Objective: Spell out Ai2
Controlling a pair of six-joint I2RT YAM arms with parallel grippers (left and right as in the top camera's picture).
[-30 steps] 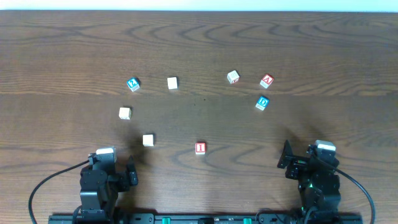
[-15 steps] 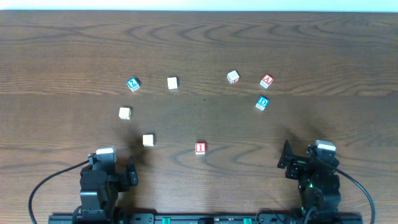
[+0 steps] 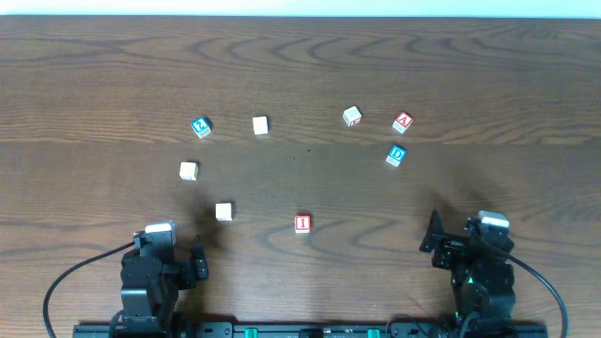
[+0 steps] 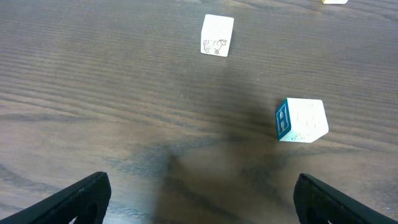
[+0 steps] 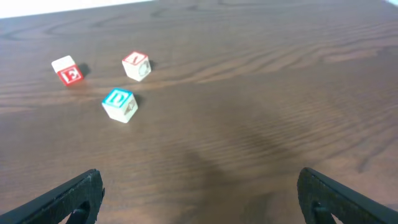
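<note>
Brown wood grain covers the desk (image 3: 300, 75), and both arms sit at its near edge. The left pincer (image 4: 205, 200) at 7 o'clock has its jaws spread wide and holds nothing; its wrist view shows only bare wood between the two black fingertips. The right pincer (image 5: 202, 194) at 5 o'clock is likewise spread fully apart and empty.

Nearest to the arms, the red "I" cube (image 3: 302, 222) stands alone at 6 o'clock from the desk's middle, between the two arms and well apart from both. At its 9 o'clock lies a pale cube (image 3: 223, 211), which shows a blue side face in the left wrist view. Further out, at 10 o'clock from that one, sits the cow cube (image 3: 189, 170), with a small cow drawing on its side.

On the right, the blue "D" cube (image 3: 397, 155) rests at 3 o'clock from the middle. Just beyond it, near but not touching, is the red "A" cube (image 3: 403, 122). The blue "2" cube (image 3: 201, 127) lies far across at 10 o'clock.
</note>
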